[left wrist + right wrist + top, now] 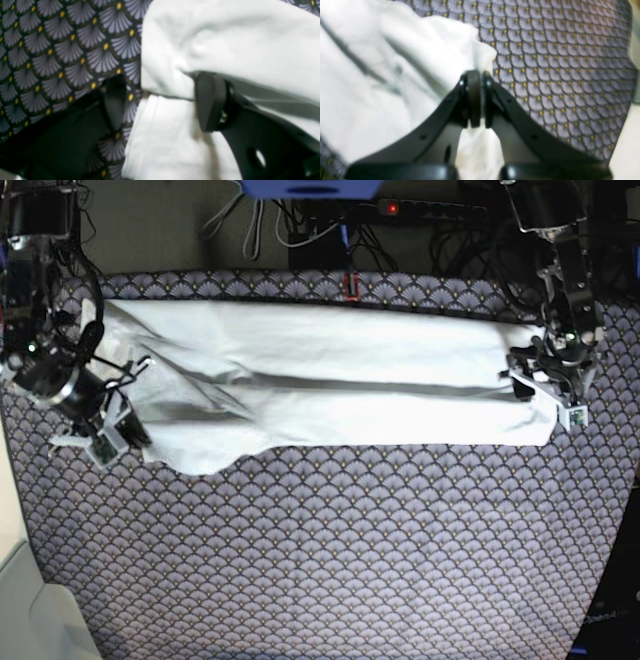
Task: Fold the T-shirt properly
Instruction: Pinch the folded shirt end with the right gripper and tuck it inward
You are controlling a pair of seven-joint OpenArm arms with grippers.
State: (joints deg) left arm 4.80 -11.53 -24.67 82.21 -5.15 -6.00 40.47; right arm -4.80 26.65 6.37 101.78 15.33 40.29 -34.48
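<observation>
Lengthwise across the far half of the patterned tablecloth [330, 550] lies the T-shirt [330, 370], folded into a long white band that runs nearly from one side of the base view to the other. Its upper edge sits close to the far border of the cloth, and a crease runs along its middle. On that view's left the fabric bunches and drops into a rounded flap; on the right it ends in a fairly square edge.

The right gripper [477, 98] is clamped on the bunched end: in the right wrist view its two black fingers [473, 95] are pressed together with a pinch of white fabric squeezed between them and more cloth hanging below the tips. In the base view this arm stands at the left end of the shirt.

The left gripper [162, 100] is at the opposite end, its jaws spread wide. In the left wrist view one finger [210, 100] rests on the white fabric just under a folded-over layer, while the other is over the fan-patterned cloth beside the shirt's edge; whether that one touches the cloth is unclear.

Beyond the far table edge, cables [300, 225] lie on the dark floor.
</observation>
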